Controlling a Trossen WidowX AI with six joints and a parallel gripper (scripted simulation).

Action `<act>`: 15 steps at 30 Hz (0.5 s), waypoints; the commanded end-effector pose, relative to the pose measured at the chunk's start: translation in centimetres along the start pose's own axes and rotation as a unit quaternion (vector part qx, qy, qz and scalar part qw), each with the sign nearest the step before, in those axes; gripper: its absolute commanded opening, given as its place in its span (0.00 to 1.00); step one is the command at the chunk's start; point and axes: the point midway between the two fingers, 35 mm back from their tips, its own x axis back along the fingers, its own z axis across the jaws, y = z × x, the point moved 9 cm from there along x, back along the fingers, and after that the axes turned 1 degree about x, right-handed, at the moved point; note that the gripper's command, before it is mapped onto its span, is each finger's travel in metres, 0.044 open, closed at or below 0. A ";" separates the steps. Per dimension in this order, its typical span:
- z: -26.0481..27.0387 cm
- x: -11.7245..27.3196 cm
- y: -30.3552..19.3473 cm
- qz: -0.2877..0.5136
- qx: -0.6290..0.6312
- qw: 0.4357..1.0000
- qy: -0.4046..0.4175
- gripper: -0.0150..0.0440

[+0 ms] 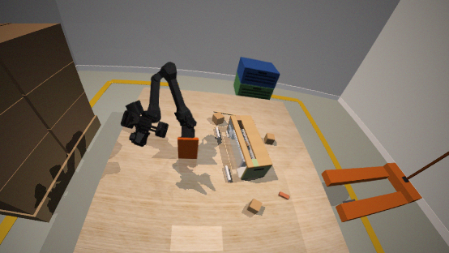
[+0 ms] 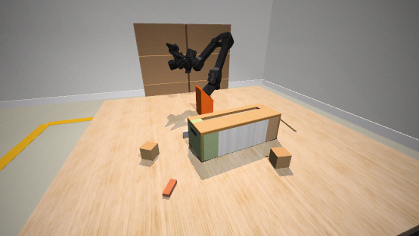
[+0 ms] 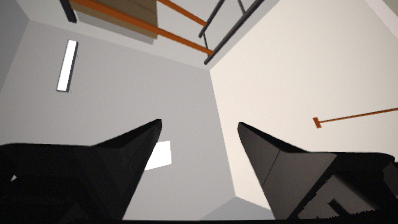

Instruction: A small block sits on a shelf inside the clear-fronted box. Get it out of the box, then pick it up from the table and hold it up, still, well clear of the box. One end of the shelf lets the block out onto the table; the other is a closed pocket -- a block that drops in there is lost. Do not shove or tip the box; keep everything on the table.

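Note:
The box (image 1: 258,143) (image 2: 242,137) stands on the table (image 1: 134,203) (image 2: 102,204), with a long slot in its wooden top, a green end and a tan end. Its clear front faces the arm's side in the top view. I cannot make out a block on the shelf inside. A small orange-red block (image 1: 284,195) (image 2: 169,187) lies on the table beyond the green end; whether it is the shelf's block I cannot tell. My gripper (image 2: 170,55) (image 3: 200,124) is open and empty, raised high on the side of the arm's base away from the box, its fingers pointing upward.
Brown cubes stand around the box: one (image 1: 218,118) by the tan end, one (image 1: 269,139) (image 2: 280,157) behind it, one (image 1: 254,206) (image 2: 150,150) beyond the green end. Two pale bars (image 1: 218,135) (image 1: 228,173) lie before the clear front. An orange plate (image 1: 187,147) (image 2: 204,101) stands at the arm's base.

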 end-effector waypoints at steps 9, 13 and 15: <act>-0.4 -6.3 -0.9 -0.008 0.146 0.987 -0.073 0.93; -1.7 -10.4 -1.6 0.003 0.273 0.953 -0.133 0.93; -2.9 -12.9 -2.1 0.017 0.352 0.920 -0.170 0.93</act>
